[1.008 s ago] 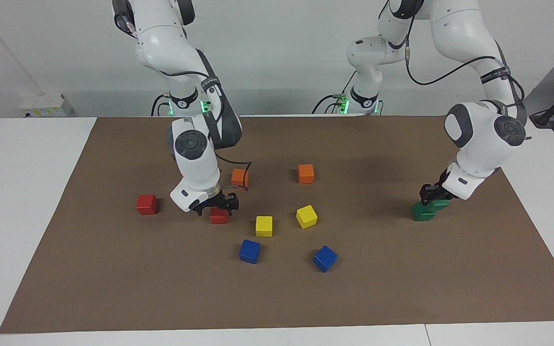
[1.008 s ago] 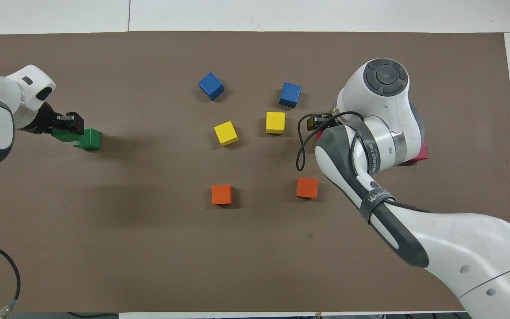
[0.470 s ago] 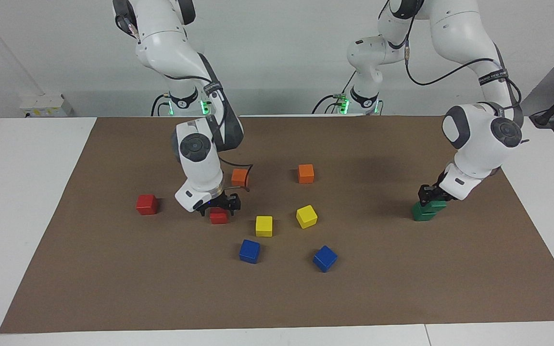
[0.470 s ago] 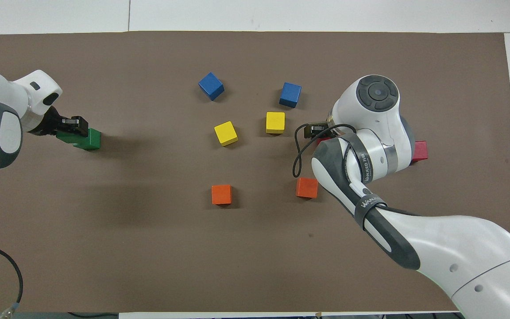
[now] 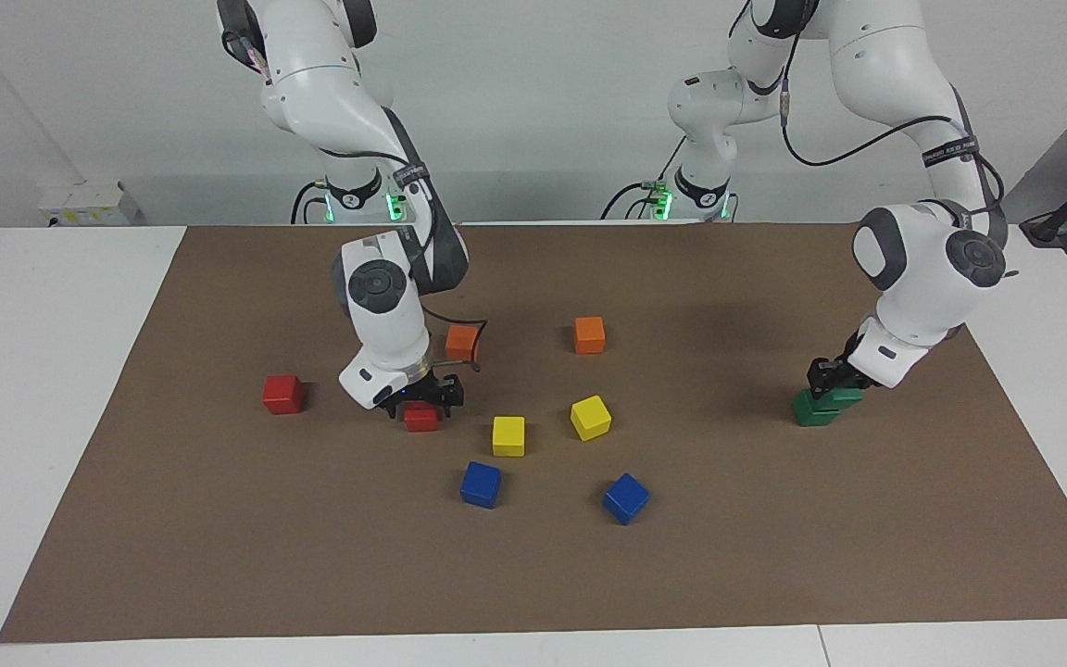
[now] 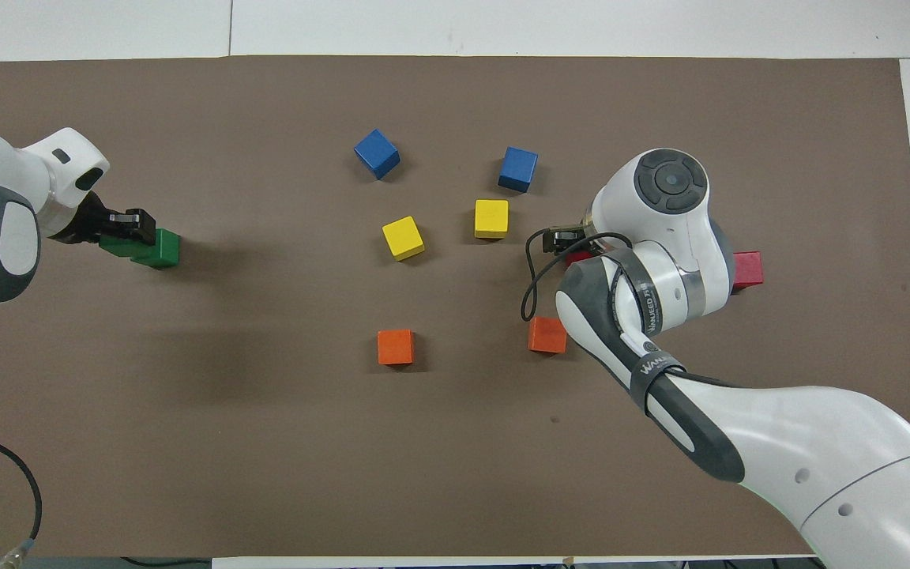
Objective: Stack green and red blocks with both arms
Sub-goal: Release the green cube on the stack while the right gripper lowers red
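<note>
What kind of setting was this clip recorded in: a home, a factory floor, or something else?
Most likely a robotics lab bench. Two white arms are mounted at a white table covered by a brown mat, against a bare wall. Small coloured cubes, like the blue cube, look like practice props.

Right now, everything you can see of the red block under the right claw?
The red block is a small glossy bright red cube that sits flat on the brown mat, near the middle of it, beside a yellow cube. The right claw is down over its top; the fingers do not grip it yet. In the overhead view the arm hides nearly all of it.
</note>
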Robot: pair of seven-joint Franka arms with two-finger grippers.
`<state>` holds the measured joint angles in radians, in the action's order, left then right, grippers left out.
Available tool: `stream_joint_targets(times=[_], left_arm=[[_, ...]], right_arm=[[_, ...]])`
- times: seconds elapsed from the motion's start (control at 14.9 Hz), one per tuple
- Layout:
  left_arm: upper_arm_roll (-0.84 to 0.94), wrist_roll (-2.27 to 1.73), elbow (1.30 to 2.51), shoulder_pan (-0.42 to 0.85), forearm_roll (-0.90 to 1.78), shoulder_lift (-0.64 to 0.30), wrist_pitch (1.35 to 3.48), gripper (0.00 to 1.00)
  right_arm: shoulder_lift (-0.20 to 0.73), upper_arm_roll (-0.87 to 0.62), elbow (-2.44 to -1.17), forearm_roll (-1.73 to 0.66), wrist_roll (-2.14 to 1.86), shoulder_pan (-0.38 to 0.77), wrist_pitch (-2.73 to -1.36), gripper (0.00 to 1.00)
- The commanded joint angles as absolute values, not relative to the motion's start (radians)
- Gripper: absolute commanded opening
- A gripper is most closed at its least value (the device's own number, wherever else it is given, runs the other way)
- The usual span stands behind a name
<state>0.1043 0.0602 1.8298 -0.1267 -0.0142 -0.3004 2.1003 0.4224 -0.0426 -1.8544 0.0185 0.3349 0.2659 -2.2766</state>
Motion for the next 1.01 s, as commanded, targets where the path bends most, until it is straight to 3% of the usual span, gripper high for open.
stream_joint_targets(times=[0.0, 0.07, 0.4, 0.67, 0.94], left_arm=[[0.106, 0.072, 1.862, -0.133, 0.000, -0.291, 2.140, 0.00], [0.106, 0.071, 1.864, -0.132, 0.000, -0.293, 2.143, 0.00], [0.106, 0.071, 1.876, -0.127, 0.000, -0.293, 2.155, 0.00], [0.106, 0.075, 1.878, -0.130, 0.000, -0.298, 2.161, 0.00], [0.106, 0.078, 1.878, -0.135, 0.000, -0.299, 2.158, 0.00]], right_arm=[[0.399, -0.048, -1.881, 0.012, 0.365, 0.264, -2.287, 0.39], [0.397, -0.048, -1.879, 0.012, 0.365, 0.262, -2.281, 0.02], [0.367, -0.041, -1.813, 0.018, 0.351, 0.245, -2.160, 0.00], [0.270, -0.035, -1.807, 0.031, 0.283, 0.154, -2.096, 0.00], [0.137, -0.035, -1.919, 0.031, 0.190, 0.074, -2.036, 0.00]])
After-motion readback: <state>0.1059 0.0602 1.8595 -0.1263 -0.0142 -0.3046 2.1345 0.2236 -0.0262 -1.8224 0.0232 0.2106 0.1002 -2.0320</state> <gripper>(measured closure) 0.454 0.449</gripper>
